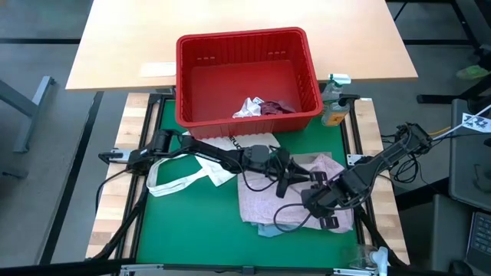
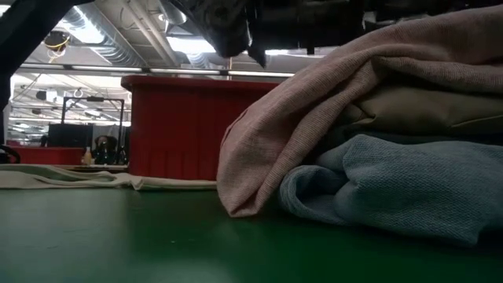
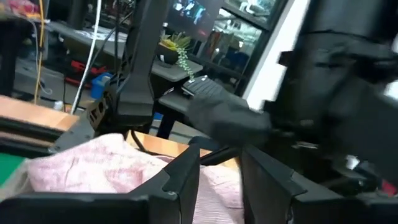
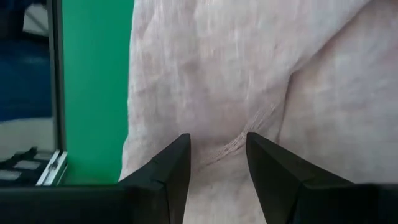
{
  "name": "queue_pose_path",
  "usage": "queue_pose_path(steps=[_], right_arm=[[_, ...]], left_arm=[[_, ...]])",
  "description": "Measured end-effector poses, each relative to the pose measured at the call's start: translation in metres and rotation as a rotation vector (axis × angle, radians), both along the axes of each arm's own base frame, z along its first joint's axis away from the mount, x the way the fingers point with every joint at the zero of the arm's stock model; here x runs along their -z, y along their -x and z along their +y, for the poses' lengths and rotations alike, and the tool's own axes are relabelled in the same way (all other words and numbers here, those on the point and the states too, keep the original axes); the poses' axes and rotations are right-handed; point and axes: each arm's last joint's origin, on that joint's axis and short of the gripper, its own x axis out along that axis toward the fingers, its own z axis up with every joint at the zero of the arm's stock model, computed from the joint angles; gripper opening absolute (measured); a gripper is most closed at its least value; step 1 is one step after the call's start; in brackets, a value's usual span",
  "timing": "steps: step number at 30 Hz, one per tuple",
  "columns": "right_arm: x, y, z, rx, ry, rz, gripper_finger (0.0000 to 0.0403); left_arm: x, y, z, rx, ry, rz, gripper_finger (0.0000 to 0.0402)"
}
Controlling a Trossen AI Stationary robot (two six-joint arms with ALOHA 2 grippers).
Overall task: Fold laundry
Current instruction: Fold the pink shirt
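Piled on the green worktop (image 1: 192, 222), toward its right half: mottled pink garment (image 1: 265, 201) on top, beige-khaki garment (image 2: 424, 106) under it, light blue garment (image 2: 393, 185) at the bottom and touching the mat. Above the pile, left pincer (image 1: 282, 178) with fingers (image 3: 180, 183) parted by a narrow gap, nothing visible between them, the pink cloth just below. At the right part of the pile, right pincer (image 1: 326, 215) pointing down at the pink fabric, fingers (image 4: 171, 171) apart with only bare cloth in the gap, not possible to tell if touching. Behind the pile, red basket (image 1: 245, 77), with a small white piece (image 1: 247, 108) and a maroon garment (image 1: 275, 107) lying inside near its front wall. Left of the pile, white tote bag (image 1: 188, 175) flat on the mat, under the left arm. Beside the basket's right corner, a spray bottle (image 1: 334, 100) standing upright
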Motion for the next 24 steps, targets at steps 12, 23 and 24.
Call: queue_pose_path(steps=[12, 23, 24], right_arm=[[0.003, 0.015, -0.008, 0.051, 0.043, 0.182, 0.0156], [0.003, 0.019, -0.01, 0.064, 0.06, 0.237, 0.0156], [0.003, 0.019, -0.01, 0.063, 0.057, 0.239, 0.0156]], left_arm=[[-0.036, 0.026, -0.011, 0.029, -0.108, 0.245, 0.0117], [-0.053, 0.074, -0.013, 0.04, -0.114, 0.683, 0.0117], [-0.052, 0.08, -0.014, 0.039, -0.099, 0.738, 0.0117]])
